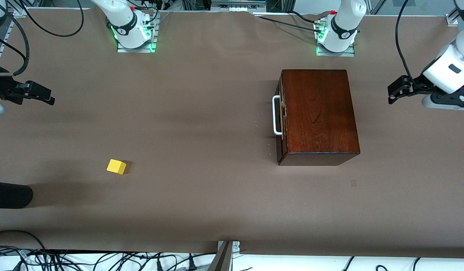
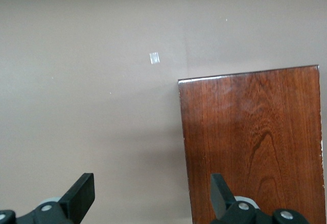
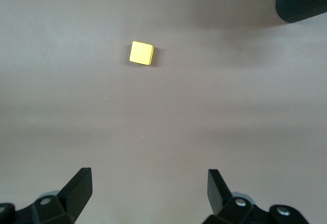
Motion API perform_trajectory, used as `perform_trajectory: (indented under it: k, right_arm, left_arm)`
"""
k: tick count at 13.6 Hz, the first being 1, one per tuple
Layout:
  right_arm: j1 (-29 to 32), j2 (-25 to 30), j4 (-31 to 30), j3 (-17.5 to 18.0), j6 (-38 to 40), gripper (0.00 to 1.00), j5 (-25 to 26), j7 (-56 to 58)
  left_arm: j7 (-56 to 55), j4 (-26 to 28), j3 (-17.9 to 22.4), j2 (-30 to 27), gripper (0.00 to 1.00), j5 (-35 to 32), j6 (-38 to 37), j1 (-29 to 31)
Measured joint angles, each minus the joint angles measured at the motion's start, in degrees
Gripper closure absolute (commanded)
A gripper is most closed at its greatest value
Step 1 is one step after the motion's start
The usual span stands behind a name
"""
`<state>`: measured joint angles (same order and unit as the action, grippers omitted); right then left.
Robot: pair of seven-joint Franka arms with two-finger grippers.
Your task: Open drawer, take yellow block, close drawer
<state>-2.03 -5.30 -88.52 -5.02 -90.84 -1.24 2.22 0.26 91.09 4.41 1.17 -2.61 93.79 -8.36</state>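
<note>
The mahogany box point(image 1: 318, 113) stands toward the left arm's end of the table and shows in the left wrist view point(image 2: 250, 142). Its drawer point(image 1: 280, 124) is shut, front flush, with the white bar handle point(image 1: 276, 114) facing the right arm's end. The yellow block point(image 1: 116, 166) lies on the bare table toward the right arm's end, outside the box, and also shows in the right wrist view point(image 3: 141, 53). My left gripper point(image 1: 393, 92) point(image 2: 152, 188) hangs open and empty beside the box. My right gripper point(image 1: 47, 96) point(image 3: 149, 183) hangs open and empty over the bare table.
A black cylinder point(image 1: 9, 194) reaches in over the table at the right arm's end, nearer to the front camera than the block; it shows in the right wrist view point(image 3: 301, 2). A small pale mark point(image 2: 154, 57) lies on the brown table cover point(image 1: 202, 113).
</note>
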Motion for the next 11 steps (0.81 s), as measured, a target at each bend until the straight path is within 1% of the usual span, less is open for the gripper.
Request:
perform_trajectory:
  k: [7,11]
  right_arm:
    - [0.0,0.0,0.0,-0.2,0.0,0.0,0.0,0.0]
    - [-0.1,0.0,0.0,-0.3,0.0,0.0,0.0,0.0]
  left_arm:
    - [0.0,-0.3,-0.7,1.2,0.0,0.0,-0.3,0.0]
    - [0.0,-0.3,-1.3,1.3,0.0,0.0,-3.9,0.0]
